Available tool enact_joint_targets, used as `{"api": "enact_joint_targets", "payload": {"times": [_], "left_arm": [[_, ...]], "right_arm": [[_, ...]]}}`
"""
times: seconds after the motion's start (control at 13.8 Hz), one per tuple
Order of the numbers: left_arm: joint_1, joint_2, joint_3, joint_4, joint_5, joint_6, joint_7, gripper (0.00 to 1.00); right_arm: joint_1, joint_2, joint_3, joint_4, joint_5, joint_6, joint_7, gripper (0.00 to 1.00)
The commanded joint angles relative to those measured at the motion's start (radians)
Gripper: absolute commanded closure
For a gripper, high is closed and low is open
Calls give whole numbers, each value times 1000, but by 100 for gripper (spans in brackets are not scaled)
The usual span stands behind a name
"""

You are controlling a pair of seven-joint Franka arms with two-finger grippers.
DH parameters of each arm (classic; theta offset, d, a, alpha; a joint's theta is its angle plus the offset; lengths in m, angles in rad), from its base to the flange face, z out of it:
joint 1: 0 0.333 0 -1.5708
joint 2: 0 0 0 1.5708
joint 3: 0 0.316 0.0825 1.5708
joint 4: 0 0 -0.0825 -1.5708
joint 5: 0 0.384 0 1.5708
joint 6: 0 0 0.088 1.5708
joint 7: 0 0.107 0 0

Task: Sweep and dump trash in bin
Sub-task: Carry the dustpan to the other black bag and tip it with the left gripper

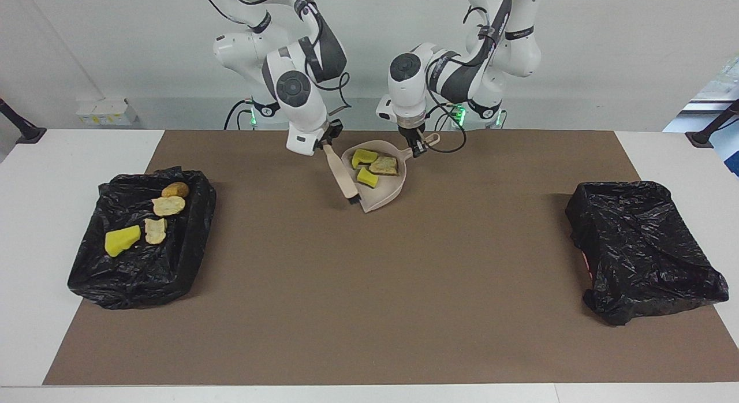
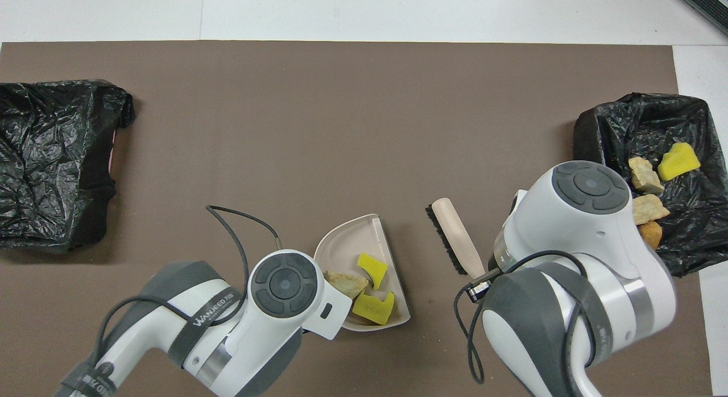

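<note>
Holding the dustpan (image 1: 378, 181) by its handle, the left gripper (image 1: 417, 144) carried three scraps (image 1: 372, 165), four more already lay in the bin (image 1: 190, 253) at the right arm's end, and the right gripper (image 1: 327, 138), clamping the brush (image 1: 342, 175), had bare mat (image 1: 369, 287) ahead.

White glossy arm shells, dark grey joint bands and round caps; loose black cables; green lights at bases; grey lettering on one forearm.
</note>
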Motion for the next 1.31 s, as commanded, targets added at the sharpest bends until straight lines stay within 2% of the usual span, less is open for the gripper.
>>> {"api": "enact_joint_targets", "payload": {"times": [0.0,0.29,0.65,0.8,1.02,1.16,1.23], "left_arm": [[90,-74,-3,13,-10,-5,110,100],[273,-85,-3,108,-3,-104,266,100],[578,-60,-3,234,-2,-153,423,100],[670,-16,-1,309,0,-196,458,100],[805,59,-1,424,3,-207,633,100],[891,82,-1,450,27,-180,682,100],[925,117,-3,486,52,-165,746,100]], "right_arm": [[-9,-22,18,-11,-20,16,114,100],[60,-33,22,-69,-1,122,239,100],[251,25,23,-75,31,257,511,100],[324,60,22,-75,32,311,602,100],[422,122,23,-75,34,378,739,100],[491,184,22,-75,34,447,821,100],[506,210,22,-77,32,487,836,100]]}}
